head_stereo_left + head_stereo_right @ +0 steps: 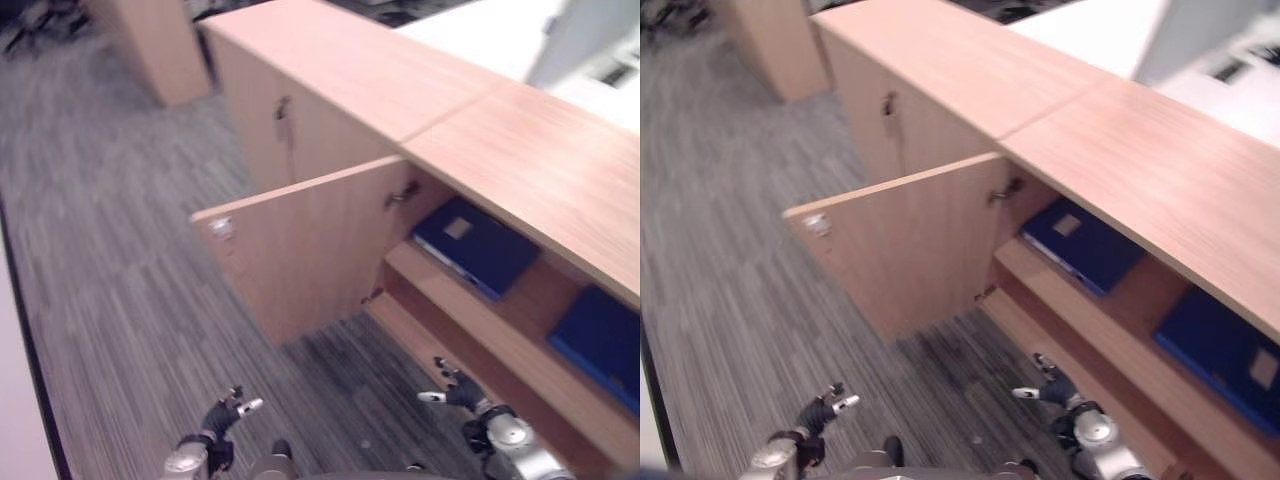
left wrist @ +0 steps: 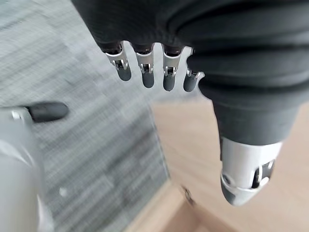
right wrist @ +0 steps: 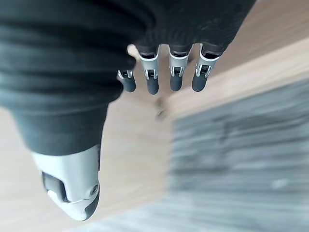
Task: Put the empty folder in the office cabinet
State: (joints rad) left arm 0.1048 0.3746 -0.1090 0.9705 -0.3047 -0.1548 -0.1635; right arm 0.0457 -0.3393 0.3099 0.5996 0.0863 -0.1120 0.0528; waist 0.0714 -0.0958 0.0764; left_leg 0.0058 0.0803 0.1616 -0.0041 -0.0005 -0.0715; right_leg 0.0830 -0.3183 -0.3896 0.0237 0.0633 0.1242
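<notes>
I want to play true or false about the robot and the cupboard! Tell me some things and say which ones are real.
1. The cabinet door is open. True.
2. The right hand holds a folder. False: its fingers are straight and hold nothing.
3. Blue folders lie on a shelf inside the cabinet. True.
4. The left hand grips the door handle. False: it is open over the grey carpet.
5. The cabinet is painted white. False: it is light wood.

Head stereo pair down over open cabinet; wrist cameras close along hands.
</notes>
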